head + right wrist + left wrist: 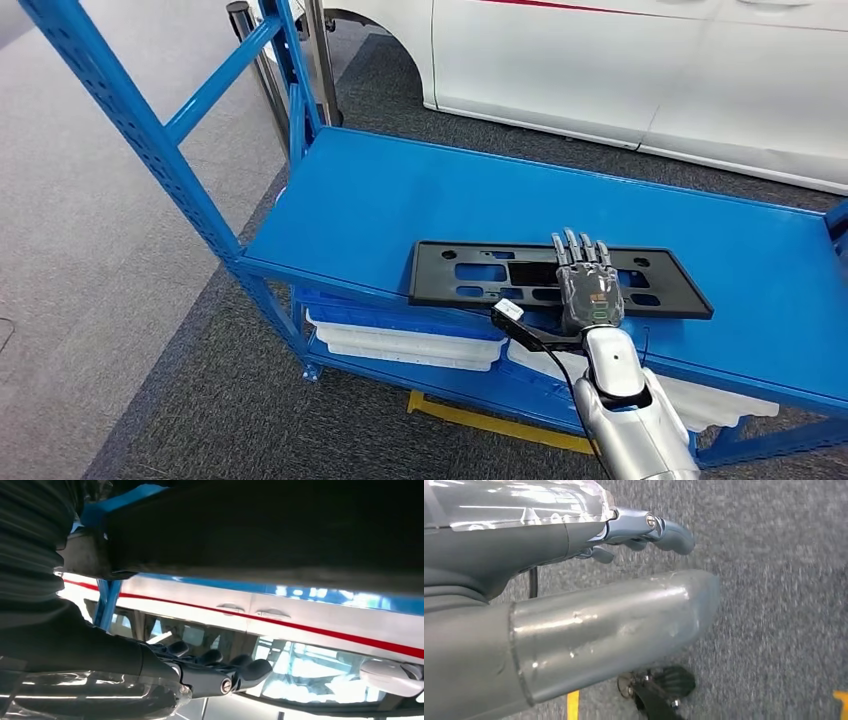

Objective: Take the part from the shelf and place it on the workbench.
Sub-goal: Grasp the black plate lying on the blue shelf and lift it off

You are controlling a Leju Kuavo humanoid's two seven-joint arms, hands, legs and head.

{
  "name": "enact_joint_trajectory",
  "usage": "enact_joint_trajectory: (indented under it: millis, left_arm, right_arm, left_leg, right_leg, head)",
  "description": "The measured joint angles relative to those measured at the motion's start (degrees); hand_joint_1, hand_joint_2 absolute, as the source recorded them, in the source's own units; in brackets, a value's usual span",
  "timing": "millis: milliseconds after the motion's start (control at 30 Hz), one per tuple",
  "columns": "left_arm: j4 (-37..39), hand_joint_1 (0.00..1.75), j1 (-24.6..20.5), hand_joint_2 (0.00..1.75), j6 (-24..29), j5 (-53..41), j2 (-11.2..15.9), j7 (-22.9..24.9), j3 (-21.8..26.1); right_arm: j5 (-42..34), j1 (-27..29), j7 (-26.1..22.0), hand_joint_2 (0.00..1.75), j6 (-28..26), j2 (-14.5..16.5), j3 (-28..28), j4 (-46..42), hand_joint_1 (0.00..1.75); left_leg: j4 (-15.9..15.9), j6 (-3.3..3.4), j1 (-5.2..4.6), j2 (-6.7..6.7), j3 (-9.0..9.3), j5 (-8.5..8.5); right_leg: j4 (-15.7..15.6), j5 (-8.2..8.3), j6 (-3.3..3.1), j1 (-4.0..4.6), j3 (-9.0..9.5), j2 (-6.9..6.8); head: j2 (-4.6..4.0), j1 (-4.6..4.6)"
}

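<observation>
The part (470, 272) is a flat black rectangular plate with cut-out slots, lying near the front edge of the blue shelf (380, 190). My right hand (588, 285) is stretched flat over the plate's right half with its fingers straight and apart, holding nothing. In the right wrist view the plate's dark edge (260, 525) runs close by the hand (210, 675), with a strip of daylight between them. My left hand (599, 625) hangs over grey carpet, its fingers (664, 530) loosely extended and empty.
White moulded trays (400, 342) lie on the lower shelf level. A white car (650, 70) stands right behind the shelf. A blue upright (130, 120) and metal posts (250, 40) rise at the left. Yellow tape (480, 420) marks the floor in front.
</observation>
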Motion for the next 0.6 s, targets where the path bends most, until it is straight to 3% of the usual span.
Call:
enact_joint_trajectory:
  millis: [33, 100, 167, 200, 233, 333, 400, 500, 567, 600]
  left_arm:
    - [0.0, 0.0, -0.02, 0.0, 0.0, -0.02, -0.02, 0.0, 0.02]
    - [0.0, 0.0, -0.02, 0.0, 0.0, -0.06, 0.0, 0.01, 0.04]
    - [0.0, 0.0, 0.12, 0.0, 0.0, -0.1, 0.07, 0.04, 0.09]
    - [0.0, 0.0, 0.2, 0.0, -0.01, -0.13, 0.09, 0.07, 0.11]
    - [0.0, 0.0, 0.26, 0.0, -0.01, -0.17, 0.1, 0.1, 0.13]
    - [0.0, 0.0, 0.21, 0.0, -0.02, -0.3, 0.2, 0.17, 0.14]
    - [0.0, 0.0, 0.14, 0.0, -0.02, -0.32, 0.35, 0.21, 0.15]
    - [0.0, 0.0, 0.2, 0.0, -0.02, -0.33, 0.4, 0.25, 0.18]
    - [0.0, 0.0, 0.17, 0.0, -0.02, -0.33, 0.39, 0.24, 0.19]
    - [0.0, 0.0, 0.16, 0.0, -0.02, -0.33, 0.38, 0.24, 0.19]
  right_arm:
    - [0.01, -0.21, 0.0, 1.75, 0.0, 0.14, 0.09, 0.18, 0.0]
    - [0.02, -0.45, 0.05, 1.75, 0.05, 0.4, 0.18, 0.62, 0.0]
    - [0.07, -0.56, 0.29, 1.75, 0.23, 0.54, 0.18, 1.27, 0.65]
    - [0.09, -0.64, 0.51, 1.75, 0.37, 0.57, 0.18, 1.68, 0.99]
    - [0.12, -0.73, 0.73, 1.75, 0.5, 0.61, 0.18, 2.12, 1.34]
    - [0.14, -1.1, 1.2, 1.75, 0.88, 0.62, 0.18, 3.39, 1.36]
    - [0.14, -1.29, 1.44, 1.75, 1.02, 0.58, 0.18, 4.18, 1.36]
    - [0.14, -1.35, 1.66, 1.75, 1.02, 0.52, 0.18, 5.07, 1.36]
    - [0.14, -1.46, 1.7, 1.75, 1.02, 0.42, 0.18, 5.48, 1.36]
    - [0.14, -1.47, 1.73, 1.75, 1.02, 0.37, 0.18, 5.68, 1.44]
  left_leg:
    - [1.03, -0.19, 0.08, 0.03, -0.38, -0.83]
    - [6.89, -0.23, 0.07, 0.1, -2.97, -4.25]
    - [14.46, -0.14, -0.09, 0.1, -6.5, -7.43]
    - [16.07, -0.02, -0.18, 0.09, -7.24, -7.57]
    - [15.64, 0.19, -0.27, 0.1, -7.01, -6.7]
    - [5.01, 1.24, -0.7, 0.16, -1.8, -1.6]
    - [0.67, 1.71, -1.05, 0.23, 0.23, -0.43]
    - [-0.12, 2.29, -1.05, 0.32, 0.34, 0.08]
    - [-0.75, 2.91, -0.74, 0.48, 0.43, 0.66]
    - [-0.88, 3.08, -0.68, 0.57, 0.41, 0.82]
  right_leg:
    - [-0.25, 0.14, -0.57, -0.03, 0.13, -0.07]
    - [-0.57, 0.3, -1.41, 0.09, 0.23, -0.29]
    - [-0.56, 0.32, -1.79, 0.51, 0.12, -0.38]
    - [-0.54, 0.33, -1.86, 0.71, 0.11, -0.37]
    - [-0.51, 0.33, -1.89, 0.91, 0.14, -0.35]
    - [-0.33, 0.27, -1.78, 1.38, 0.26, -0.28]
    - [-0.21, 0.31, -1.4, 1.57, 0.13, -0.24]
    - [-0.15, 0.37, -0.49, 1.51, -0.03, -0.16]
    - [2.56, -1.65, 0.21, 1.36, -1.26, -0.1]
    - [5.6, -3.48, 0.53, 1.11, -2.65, -0.07]
  head:
    - [0.0, 0.0]
    - [0.0, 0.0]
    - [0.0, -0.01]
    - [0.0, -0.01]
    - [0.0, -0.02]
    - [0.0, -0.01]
    - [0.0, 0.0]
    - [0.0, 0.01]
    - [0.0, 0.04]
    - [0.0, 0.06]
